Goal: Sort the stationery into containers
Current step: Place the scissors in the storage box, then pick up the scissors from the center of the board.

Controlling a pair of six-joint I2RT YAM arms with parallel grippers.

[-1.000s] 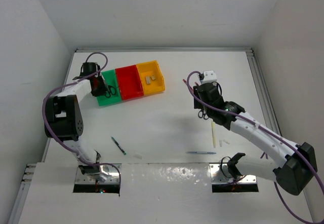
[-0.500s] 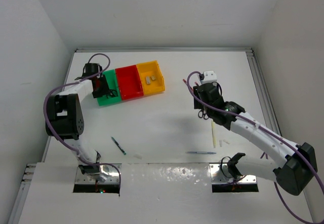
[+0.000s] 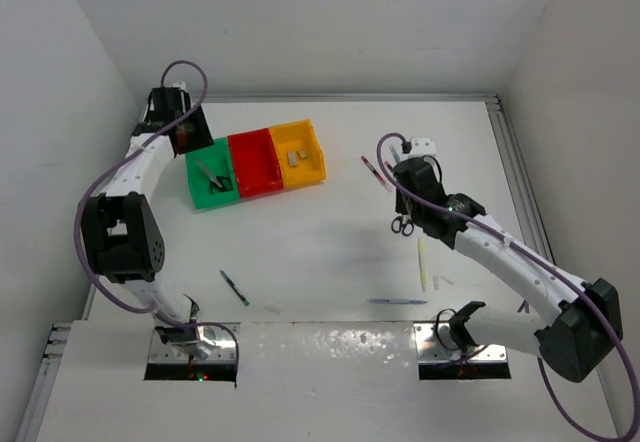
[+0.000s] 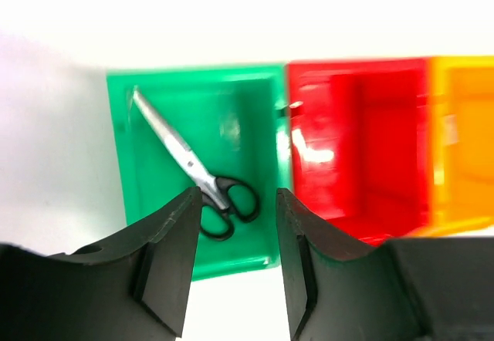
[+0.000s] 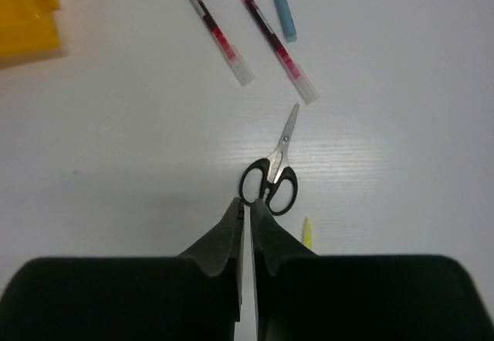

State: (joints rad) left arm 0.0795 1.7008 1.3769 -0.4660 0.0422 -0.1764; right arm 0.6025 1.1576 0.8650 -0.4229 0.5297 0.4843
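White links and black joint housings make up the left arm (image 3: 140, 167) and right arm (image 3: 500, 257); purple cables (image 3: 186, 62) loop along them. Gripper fingers (image 4: 166, 256) are matte black.

Robot lab cell: white table (image 3: 320, 247), plain white walls (image 3: 300, 32) around, left arm (image 3: 118, 237), right arm (image 3: 500, 257) bolted at edge.

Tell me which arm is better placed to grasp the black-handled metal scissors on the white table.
Right. The right gripper hangs beside those scissors; the left gripper is far off, by the green plastic bin.
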